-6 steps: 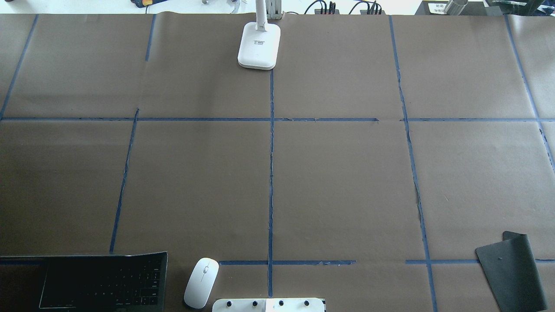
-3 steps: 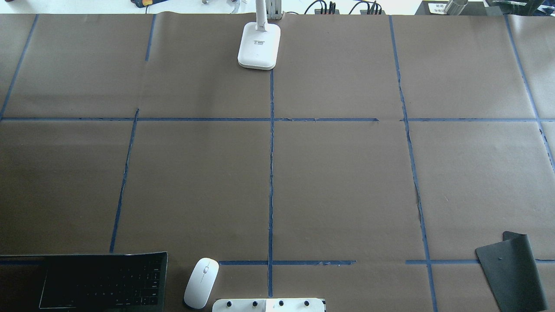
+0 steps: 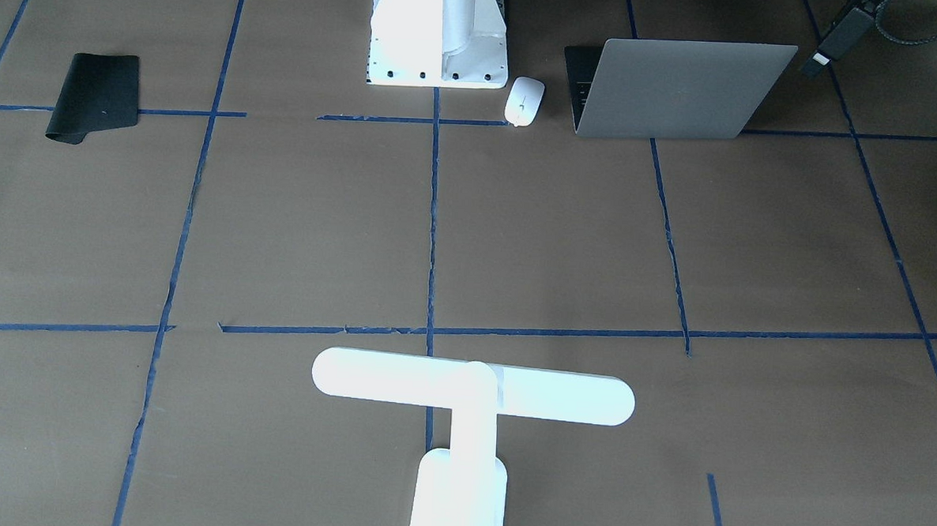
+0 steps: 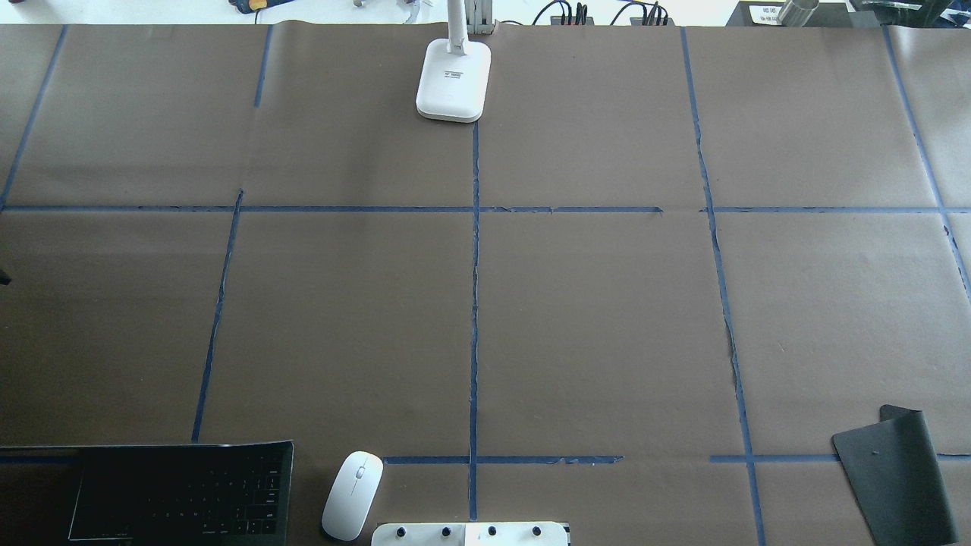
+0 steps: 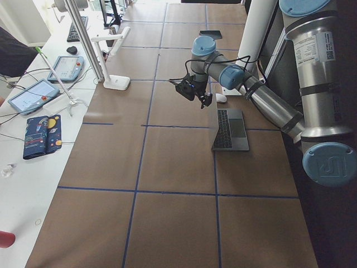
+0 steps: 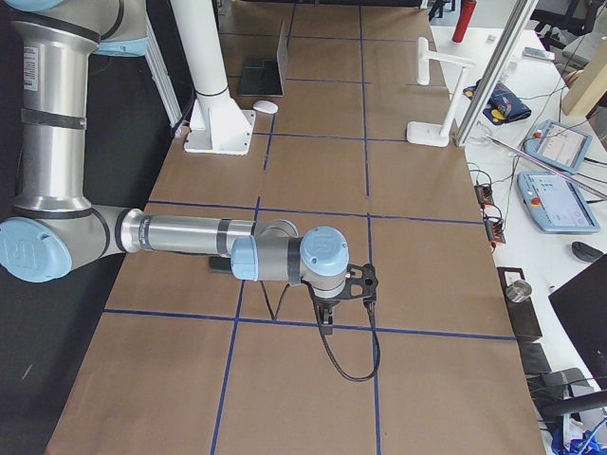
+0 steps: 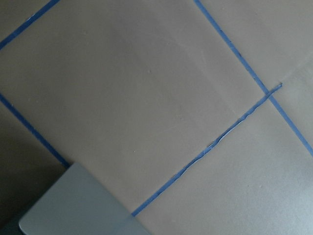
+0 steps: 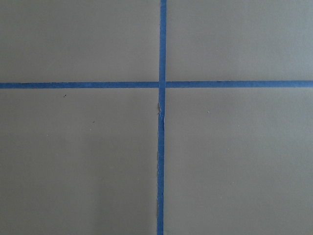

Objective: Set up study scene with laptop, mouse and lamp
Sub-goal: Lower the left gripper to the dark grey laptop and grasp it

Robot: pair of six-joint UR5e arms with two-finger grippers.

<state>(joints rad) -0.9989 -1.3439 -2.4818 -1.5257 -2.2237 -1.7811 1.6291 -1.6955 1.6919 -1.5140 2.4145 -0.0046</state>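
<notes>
Laptop (image 4: pixel 182 493) open at tabletop's robot-side left, mouse (image 4: pixel 353 494) just beside it, lamp (image 4: pixel 453 80) at far centre edge; left pincer (image 5: pixel 199 97) hangs near the lid, right pincer (image 6: pixel 327 320) well apart, both are open; probably safest to grip the laptop's base edge, not the lid.

laptop (image 4: pixel 152 493) cut by bottom edge | lamp (image 4: pixel 453 80) cut by top edge | jaws: open

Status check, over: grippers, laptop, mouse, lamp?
Left gripper hovering by the laptop, right gripper over brown paper; both open. Laptop open, mouse beside it, lamp at far edge. Nothing blocking.
</notes>
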